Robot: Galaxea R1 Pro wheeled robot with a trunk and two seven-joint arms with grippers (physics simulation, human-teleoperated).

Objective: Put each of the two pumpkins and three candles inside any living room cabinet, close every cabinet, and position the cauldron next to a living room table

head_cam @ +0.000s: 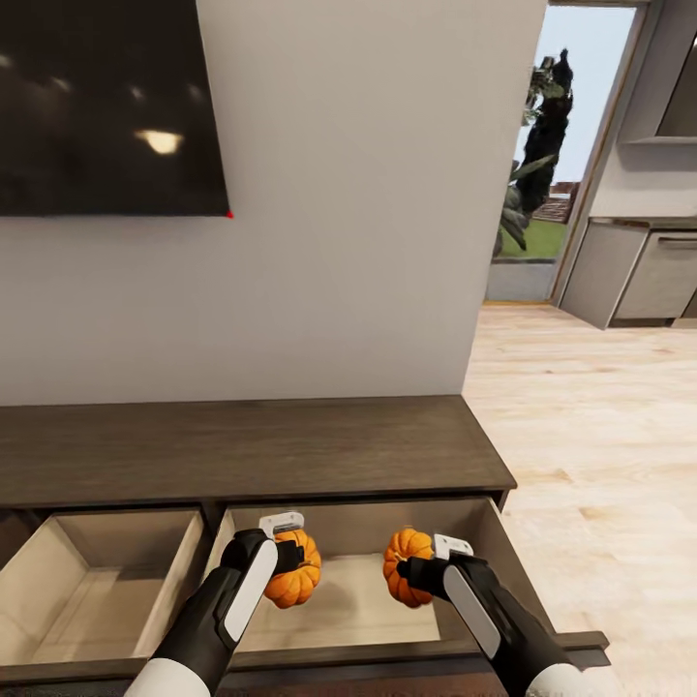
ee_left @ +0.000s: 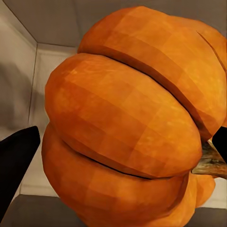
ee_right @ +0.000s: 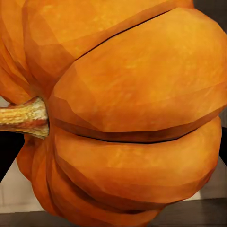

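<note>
Left gripper (head_cam: pixel 288 560) clamped on a ribbed round orange pumpkin (head_cam: pixel 293 579) — fingers narrow, pressed to its sides. Right gripper (head_cam: pixel 414 571) likewise grips a second ribbed orange pumpkin (head_cam: pixel 406 565). Both hang side by side, apart, over the pale-beige inside of the open right drawer (head_cam: pixel 358 600) of the long dark brown wooden cabinet (head_cam: pixel 242 445) — at 6 o'clock in head view. Black wall screen (head_cam: pixel 106 106) at 10 o'clock.

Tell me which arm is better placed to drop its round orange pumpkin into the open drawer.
Either: the left gripper and right gripper each hold a pumpkin over the same open pale-lined drawer.
</note>
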